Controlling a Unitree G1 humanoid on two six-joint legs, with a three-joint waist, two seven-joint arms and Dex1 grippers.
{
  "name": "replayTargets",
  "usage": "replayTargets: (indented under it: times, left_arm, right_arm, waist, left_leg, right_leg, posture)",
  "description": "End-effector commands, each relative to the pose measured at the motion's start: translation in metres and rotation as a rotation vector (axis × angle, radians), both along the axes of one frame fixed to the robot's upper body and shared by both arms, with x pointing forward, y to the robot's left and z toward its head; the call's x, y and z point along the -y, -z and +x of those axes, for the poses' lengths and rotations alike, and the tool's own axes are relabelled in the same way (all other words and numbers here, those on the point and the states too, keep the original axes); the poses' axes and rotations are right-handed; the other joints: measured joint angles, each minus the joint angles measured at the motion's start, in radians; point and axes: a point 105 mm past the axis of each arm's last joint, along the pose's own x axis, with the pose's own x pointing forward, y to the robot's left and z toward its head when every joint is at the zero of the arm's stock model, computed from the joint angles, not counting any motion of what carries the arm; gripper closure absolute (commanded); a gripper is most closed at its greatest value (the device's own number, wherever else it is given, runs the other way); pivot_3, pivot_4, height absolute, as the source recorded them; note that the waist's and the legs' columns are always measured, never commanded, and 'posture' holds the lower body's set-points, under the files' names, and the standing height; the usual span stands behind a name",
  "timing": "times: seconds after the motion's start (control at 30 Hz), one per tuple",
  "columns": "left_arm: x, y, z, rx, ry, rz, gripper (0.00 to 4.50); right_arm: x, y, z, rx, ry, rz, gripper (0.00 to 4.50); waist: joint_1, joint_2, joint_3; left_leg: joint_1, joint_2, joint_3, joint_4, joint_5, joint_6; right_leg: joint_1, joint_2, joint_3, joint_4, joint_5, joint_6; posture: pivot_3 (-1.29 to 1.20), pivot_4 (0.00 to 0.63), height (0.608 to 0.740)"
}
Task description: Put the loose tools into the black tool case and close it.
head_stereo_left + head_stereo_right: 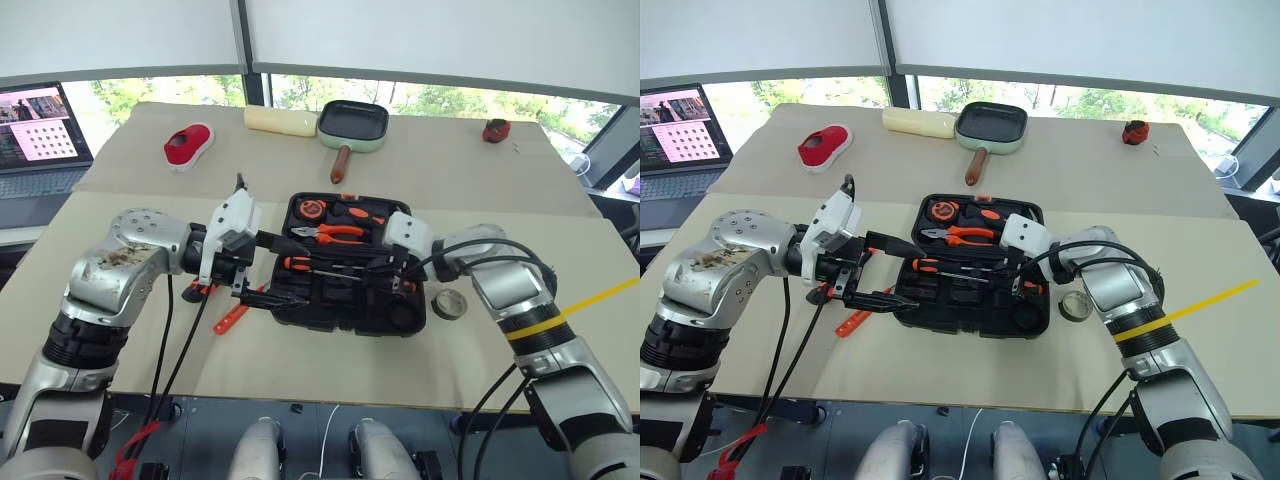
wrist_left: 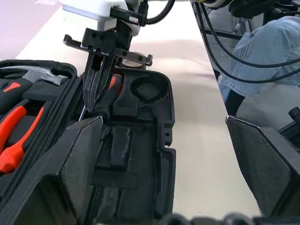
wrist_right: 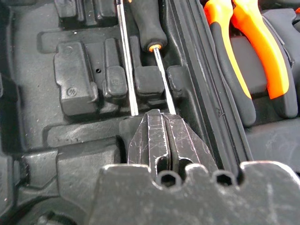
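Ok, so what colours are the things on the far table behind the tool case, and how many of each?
Red: 2, a slipper-shaped thing and a small lump
Cream: 1, a block
Pale green: 1, a square pan
Total: 4

open tool case between two grippers

the black tool case (image 1: 350, 310) lies open; the right gripper (image 1: 398, 280), fingers together, dips into its near half beside a screwdriver (image 1: 320, 266). the left gripper (image 1: 262, 270) gapes at the case's other end, an orange tool (image 1: 232, 316) just below it.
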Motion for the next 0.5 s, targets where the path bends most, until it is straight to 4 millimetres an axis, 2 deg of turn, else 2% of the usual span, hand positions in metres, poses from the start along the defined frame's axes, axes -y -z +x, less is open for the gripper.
replayTargets:
  times: [0.03,0.2,0.4,0.5]
  left_arm:
    - [0.001,-0.007,-0.001,0.04,0.02,-0.014,0.0]
    - [0.002,-0.007,0.0,0.039,0.016,-0.019,0.0]
    - [0.003,-0.005,0.002,0.04,0.014,-0.021,0.0]
    - [0.003,-0.005,0.004,0.043,0.008,-0.022,0.0]
  right_arm:
    - [-0.005,0.001,-0.011,-0.025,-0.052,0.007,4.48]
    - [-0.008,0.017,-0.022,-0.05,-0.088,-0.031,4.48]
    - [-0.01,0.034,-0.023,-0.051,-0.082,-0.074,4.48]
    - [-0.008,0.027,-0.014,-0.025,-0.046,-0.063,4.48]
  waist:
    - [0.001,0.0,0.0]
    - [0.003,0.0,0.0]
    - [0.001,0.0,0.0]
    - [0.001,-0.001,0.0]
  left_leg:
    - [0.0,0.0,0.0,0.0,0.0,0.0]
    - [0.0,0.0,0.0,0.0,0.0,0.0]
    - [0.0,0.0,0.0,0.0,0.0,0.0]
    - [0.0,0.0,0.0,0.001,0.0,0.0]
  right_leg:
    - [0.0,0.0,0.0,0.0,0.0,0.0]
    - [0.0,0.0,0.0,0.0,0.0,0.0]
    - [0.001,0.0,0.0,0.0,0.0,0.0]
    - [0.001,0.0,0.0,0.0,0.0,0.0]
  posture:
    - [0.0,0.15,0.74]
    - [0.0,0.15,0.74]
    - [0.0,0.15,0.74]
    - [0.0,0.15,0.74]
